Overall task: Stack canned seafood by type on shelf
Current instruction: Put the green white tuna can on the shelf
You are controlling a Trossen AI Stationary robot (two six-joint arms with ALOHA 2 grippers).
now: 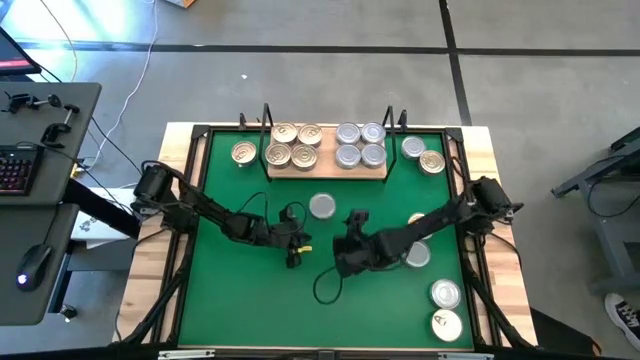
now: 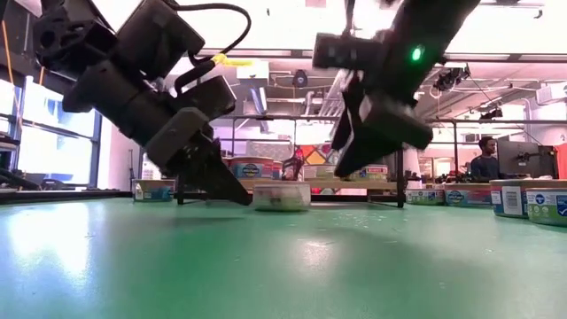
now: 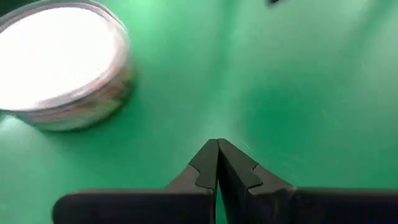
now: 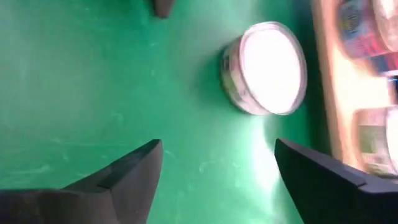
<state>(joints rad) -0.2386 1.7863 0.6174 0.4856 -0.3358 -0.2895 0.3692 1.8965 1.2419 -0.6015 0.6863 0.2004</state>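
A silver-lidded can (image 1: pixel 322 206) stands alone on the green mat, near the middle and in front of the shelf (image 1: pixel 327 176). The shelf holds several gold-lidded cans (image 1: pixel 293 146) on its left half and several silver-lidded cans (image 1: pixel 360 145) on its right half. My right gripper (image 4: pixel 214 162) is open and hangs above the mat just right of the lone can (image 4: pixel 267 68), pointing toward it. My left gripper (image 3: pixel 217 155) is shut, low over the mat near and left of that can (image 3: pixel 59 68). Both show in the low view: left (image 2: pixel 235 195), right (image 2: pixel 350 151).
Loose cans lie on the mat: a gold one (image 1: pixel 242 153) left of the shelf, a silver (image 1: pixel 412 147) and a gold one (image 1: pixel 432 161) to its right, and silver ones along the right side (image 1: pixel 416 255) (image 1: pixel 445 293) (image 1: pixel 446 323). The mat's near left part is bare.
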